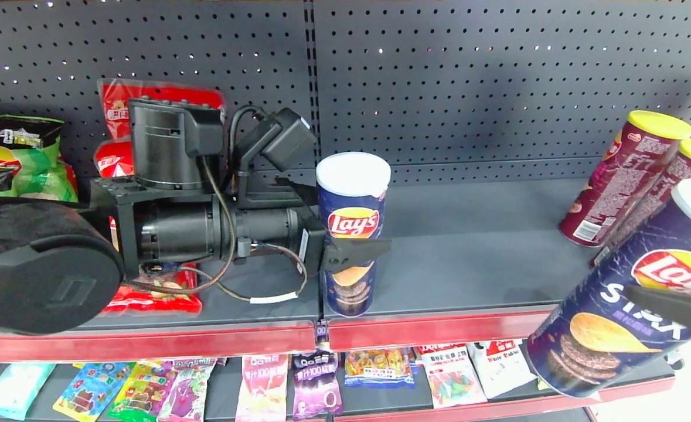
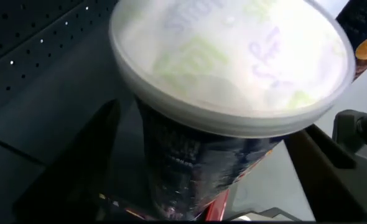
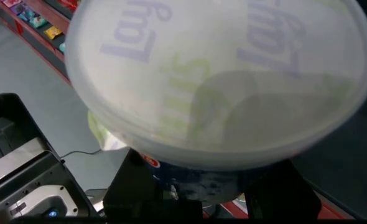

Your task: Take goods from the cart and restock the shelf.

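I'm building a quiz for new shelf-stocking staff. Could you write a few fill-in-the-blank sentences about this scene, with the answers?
1. The left end effector is open around a blue can that stands ____ on the shelf.
2. The right end effector holds a second blue can, which is ____ rather than upright.
3. The dark red cans at the shelf's right end have ____ lids.

Answers: upright; tilted; yellow

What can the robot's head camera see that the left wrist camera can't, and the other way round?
Head only: the right gripper holding a tilted can, two yellow-lidded cans, red bags. Left wrist only: faint print showing through the lid. Both: the standing can on the shelf, with the left gripper at it.
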{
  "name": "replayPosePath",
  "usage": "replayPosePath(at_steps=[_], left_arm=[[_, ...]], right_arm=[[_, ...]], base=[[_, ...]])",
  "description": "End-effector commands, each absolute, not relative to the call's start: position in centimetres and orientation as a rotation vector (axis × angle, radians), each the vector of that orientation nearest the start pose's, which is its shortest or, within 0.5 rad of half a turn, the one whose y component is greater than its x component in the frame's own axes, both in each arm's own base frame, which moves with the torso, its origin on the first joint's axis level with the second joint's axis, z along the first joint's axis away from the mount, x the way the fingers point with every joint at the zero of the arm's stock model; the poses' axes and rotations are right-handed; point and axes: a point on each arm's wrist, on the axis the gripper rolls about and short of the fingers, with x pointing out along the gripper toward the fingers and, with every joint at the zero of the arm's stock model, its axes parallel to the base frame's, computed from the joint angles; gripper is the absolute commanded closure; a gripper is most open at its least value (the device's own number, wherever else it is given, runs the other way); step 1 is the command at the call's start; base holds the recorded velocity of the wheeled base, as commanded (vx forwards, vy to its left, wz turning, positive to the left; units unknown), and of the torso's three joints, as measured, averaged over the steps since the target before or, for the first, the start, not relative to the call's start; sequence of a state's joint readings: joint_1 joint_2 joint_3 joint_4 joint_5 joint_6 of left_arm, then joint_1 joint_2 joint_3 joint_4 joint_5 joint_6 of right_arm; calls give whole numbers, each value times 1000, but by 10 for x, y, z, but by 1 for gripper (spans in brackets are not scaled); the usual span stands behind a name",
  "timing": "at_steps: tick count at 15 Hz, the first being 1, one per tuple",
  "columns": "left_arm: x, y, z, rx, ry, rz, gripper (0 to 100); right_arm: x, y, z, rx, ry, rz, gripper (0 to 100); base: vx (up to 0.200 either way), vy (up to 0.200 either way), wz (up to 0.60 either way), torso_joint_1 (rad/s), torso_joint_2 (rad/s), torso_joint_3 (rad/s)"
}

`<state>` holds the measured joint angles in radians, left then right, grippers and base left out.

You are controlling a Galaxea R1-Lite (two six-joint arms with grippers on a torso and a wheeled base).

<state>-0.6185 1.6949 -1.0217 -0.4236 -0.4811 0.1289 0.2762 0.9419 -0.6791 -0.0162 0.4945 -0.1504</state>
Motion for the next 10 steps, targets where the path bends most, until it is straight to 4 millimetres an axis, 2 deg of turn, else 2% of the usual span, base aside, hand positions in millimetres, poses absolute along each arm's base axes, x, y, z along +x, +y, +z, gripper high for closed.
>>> replayPosePath(at_steps=[1, 5, 10], left_arm=[[253, -192, 224, 133, 187, -1105, 0], [236, -173, 217, 133, 220, -1084, 0], [205, -124, 209, 120, 246, -988, 0]], right_arm=[[112, 43, 252, -115, 199, 788, 100], [146, 55, 264, -118, 223, 804, 100], [212, 98, 274, -133, 213, 895, 100]], base=[[0, 0, 0, 0, 0, 0], [0, 0, 0, 0, 0, 0], [0, 0, 0, 0, 0, 0]])
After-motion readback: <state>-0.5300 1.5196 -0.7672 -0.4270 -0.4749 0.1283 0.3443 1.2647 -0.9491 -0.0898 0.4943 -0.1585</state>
